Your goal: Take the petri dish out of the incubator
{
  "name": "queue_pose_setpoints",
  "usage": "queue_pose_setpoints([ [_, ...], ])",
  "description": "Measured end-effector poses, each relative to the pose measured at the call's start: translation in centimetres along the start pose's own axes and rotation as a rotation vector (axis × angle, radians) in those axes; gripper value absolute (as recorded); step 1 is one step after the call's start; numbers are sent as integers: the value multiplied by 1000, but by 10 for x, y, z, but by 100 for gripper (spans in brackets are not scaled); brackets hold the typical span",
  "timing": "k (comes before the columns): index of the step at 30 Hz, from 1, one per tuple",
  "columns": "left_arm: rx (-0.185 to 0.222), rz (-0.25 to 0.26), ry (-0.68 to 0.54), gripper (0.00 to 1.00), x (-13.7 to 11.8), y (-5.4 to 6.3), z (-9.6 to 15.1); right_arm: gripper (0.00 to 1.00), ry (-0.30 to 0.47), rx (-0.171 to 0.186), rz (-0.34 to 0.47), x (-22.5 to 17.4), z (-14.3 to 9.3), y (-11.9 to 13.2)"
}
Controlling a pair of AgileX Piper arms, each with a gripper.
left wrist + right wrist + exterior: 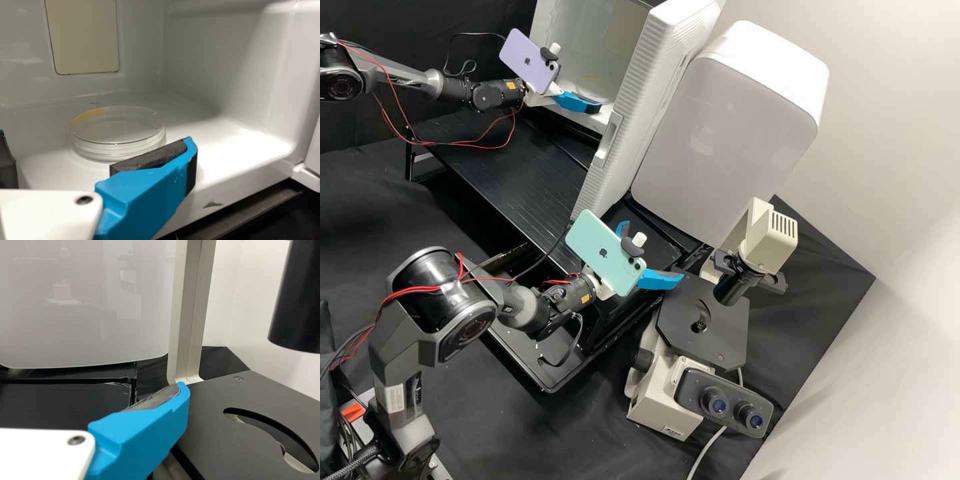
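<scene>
Our right gripper point(655, 265) hung released beside the microscope point(701, 328) at 5 o'clock. At 11 o'clock our left gripper point(581, 103), also released, faced the dish point(117, 131) on the incubator point(230, 85) floor. We judged the reach to be the step in hand; next, straddle the dish and clench.

**What the views cut off or cover**

In the left wrist view, one blue finger point(150, 192) of the left jaws covers a stretch of the petri dish's point(117, 131) near rim. The other finger point(5, 167) is cropped to a dark sliver at the edge. From above, the incubator point(587, 47) runs past the top edge, and its open door point(647, 100) screens part of the chamber.
</scene>
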Motion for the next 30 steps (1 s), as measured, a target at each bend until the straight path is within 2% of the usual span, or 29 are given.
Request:
queue_pose_setpoints([
  [3,2,6,-6,100,4,-1,1,100,0,0,0,0,0,0],
  [7,-25,11,-32,100,9,-5,3,100,0,0,0,0,0,0],
  [12,-27,19,-42,100,16,-9,4,100,0,0,0,0,0,0],
  [18,-34,28,-40,100,19,-7,5,100,0,0,0,0,0,0],
  [30,-32,7,-27,100,23,1,8,100,0,0,0,0,0,0],
])
